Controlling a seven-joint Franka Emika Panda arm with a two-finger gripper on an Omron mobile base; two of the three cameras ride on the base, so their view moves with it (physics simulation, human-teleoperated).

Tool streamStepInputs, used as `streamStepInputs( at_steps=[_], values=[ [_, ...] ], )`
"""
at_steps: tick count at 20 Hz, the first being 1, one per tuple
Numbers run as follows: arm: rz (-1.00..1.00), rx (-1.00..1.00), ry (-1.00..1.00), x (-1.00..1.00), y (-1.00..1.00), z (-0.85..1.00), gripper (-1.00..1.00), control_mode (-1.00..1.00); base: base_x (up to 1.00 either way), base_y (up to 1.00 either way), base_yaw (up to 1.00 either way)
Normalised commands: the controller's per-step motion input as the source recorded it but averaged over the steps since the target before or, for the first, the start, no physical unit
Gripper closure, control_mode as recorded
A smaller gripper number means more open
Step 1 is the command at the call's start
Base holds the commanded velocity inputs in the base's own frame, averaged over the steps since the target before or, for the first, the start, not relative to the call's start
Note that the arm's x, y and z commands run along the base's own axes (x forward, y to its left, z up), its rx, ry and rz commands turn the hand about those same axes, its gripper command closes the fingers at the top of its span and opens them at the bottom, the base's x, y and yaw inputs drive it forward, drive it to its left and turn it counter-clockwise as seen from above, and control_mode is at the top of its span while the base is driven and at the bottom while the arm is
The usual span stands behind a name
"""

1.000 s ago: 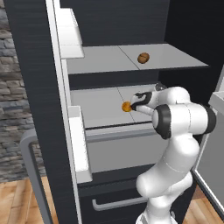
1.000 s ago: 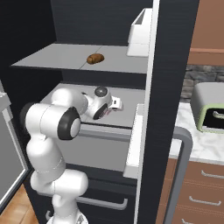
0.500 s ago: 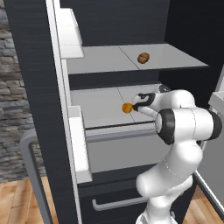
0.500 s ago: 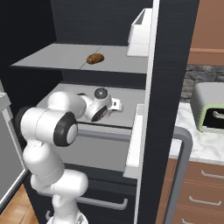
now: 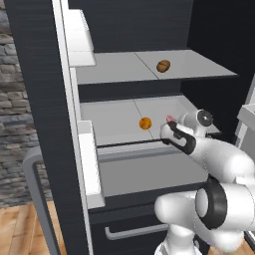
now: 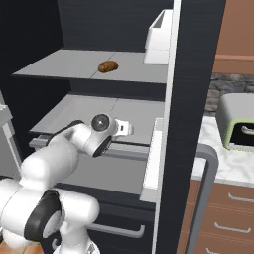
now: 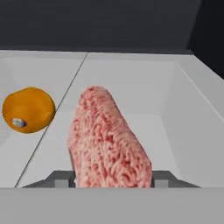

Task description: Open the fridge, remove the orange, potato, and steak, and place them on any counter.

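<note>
From the left base camera, the fridge (image 5: 45, 99) stands open, its light grey shelves in plain sight. The potato (image 5: 163, 65) sits on the upper shelf, toward the right. On the shelf below, the orange (image 5: 145, 123) rests about midway back. Just right of it the gripper (image 5: 171, 124) reaches in over that shelf, and a sliver of pink steak (image 5: 170, 118) shows at its tip.

From the right base camera, the potato (image 6: 107, 66) lies on the upper shelf, left of a white door bin (image 6: 159, 39). The arm's wrist hangs at the front of the lower shelf. Off to the right, past the open door, a marble counter (image 6: 218, 158) carries a pale green appliance (image 6: 237, 122).

Looking along the hand, the steak (image 7: 109, 140) stands up between the two fingers (image 7: 59, 179), which are clamped on its sides. The orange (image 7: 28, 109) sits on the shelf to its left, apart from it.
</note>
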Motion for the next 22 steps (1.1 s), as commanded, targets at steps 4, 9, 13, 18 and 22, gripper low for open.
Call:
streamStepInputs(
  at_steps=[4,9,13,18,22],
  values=[
    [0.00,0.00,0.00,-0.89,0.08,1.00,1.00,-1.00,0.00,0.00,0.00],
    [0.00,0.00,0.08,-0.86,0.10,0.87,1.00,-1.00,0.00,0.00,0.00],
    [0.05,0.00,0.10,-0.91,0.15,0.46,1.00,-1.00,0.00,0.00,0.00],
    [0.08,0.01,0.09,-0.99,0.19,0.56,1.00,-1.00,0.00,0.00,0.00],
    [0.08,0.06,0.12,-0.88,0.15,0.84,1.00,-1.00,0.00,0.00,0.00]
  ],
)
